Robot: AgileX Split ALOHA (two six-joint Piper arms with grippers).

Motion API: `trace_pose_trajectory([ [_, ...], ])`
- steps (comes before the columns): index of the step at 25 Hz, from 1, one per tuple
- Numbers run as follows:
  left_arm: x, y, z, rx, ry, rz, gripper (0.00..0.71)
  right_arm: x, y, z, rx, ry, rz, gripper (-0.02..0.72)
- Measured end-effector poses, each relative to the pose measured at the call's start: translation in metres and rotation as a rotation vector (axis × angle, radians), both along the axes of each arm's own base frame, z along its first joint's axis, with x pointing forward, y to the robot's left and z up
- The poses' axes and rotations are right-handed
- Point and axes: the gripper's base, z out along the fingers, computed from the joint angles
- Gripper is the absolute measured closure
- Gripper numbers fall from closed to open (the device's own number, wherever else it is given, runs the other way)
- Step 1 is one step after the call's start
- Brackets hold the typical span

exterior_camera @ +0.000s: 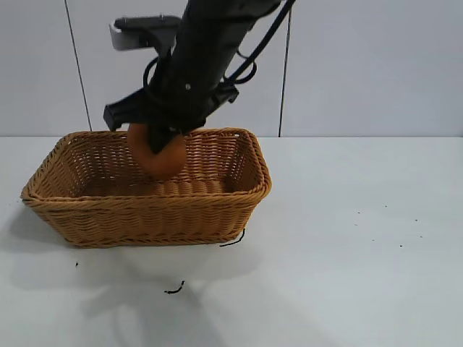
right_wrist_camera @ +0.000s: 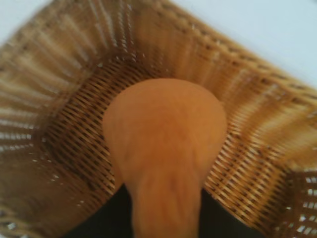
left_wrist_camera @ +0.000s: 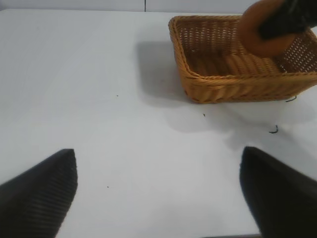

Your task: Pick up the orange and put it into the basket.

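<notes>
The orange object hangs inside the wicker basket, above its floor near the back wall. My right gripper reaches down from above and is shut on its narrow top. In the right wrist view the orange object fills the middle, with a dark finger close on each side of its neck and the basket weave below. In the left wrist view my left gripper stands open over bare table, well away from the basket and the orange object.
The basket stands on a white table near a pale wall. Two small dark scraps lie in front of it, one by its front right corner and one farther forward. Bare table stretches to the right.
</notes>
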Motion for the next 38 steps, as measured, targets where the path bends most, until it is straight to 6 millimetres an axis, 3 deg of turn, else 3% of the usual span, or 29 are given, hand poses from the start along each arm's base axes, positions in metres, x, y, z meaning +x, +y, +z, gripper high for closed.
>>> trace_pose_trajectory([
  [2,0.000,0.000,0.000,0.000,0.000,0.000,0.071,-0.001,-0.001,0.003,-0.003,0.004,0.000,0.246],
  [4,0.000,0.000,0.000,0.000,0.000,0.000,0.071,-0.003,-0.002,0.011,-0.006,0.006,0.001,0.112],
  [7,0.000,0.000,0.000,0.000,0.000,0.000,0.071,-0.002,-0.004,0.036,-0.009,-0.002,-0.001,0.042],
  [11,0.000,0.000,0.000,0.000,0.000,0.000,0.071,0.014,-0.016,0.085,0.015,-0.022,-0.048,0.026],
  [16,0.000,0.000,0.000,0.000,0.000,0.000,0.071,0.045,-0.060,0.127,0.037,-0.078,-0.166,0.027],
  [20,0.000,0.000,0.000,0.000,0.000,0.000,0.071,0.071,-0.117,0.130,-0.001,-0.079,-0.294,0.027],
  [23,0.000,0.000,0.000,0.000,0.000,0.000,0.071,0.088,-0.171,0.129,-0.052,-0.069,-0.405,0.027],
  [30,0.000,0.000,0.000,0.000,0.001,0.000,0.071,0.099,-0.274,0.124,-0.098,0.027,-0.627,0.028],
  [34,0.000,0.000,0.000,-0.001,0.001,-0.001,0.071,0.095,-0.300,0.121,-0.104,0.105,-0.684,0.034],
  [38,0.000,0.000,0.000,0.000,0.001,0.000,0.071,0.089,-0.303,0.119,-0.133,0.170,-0.667,0.040],
])
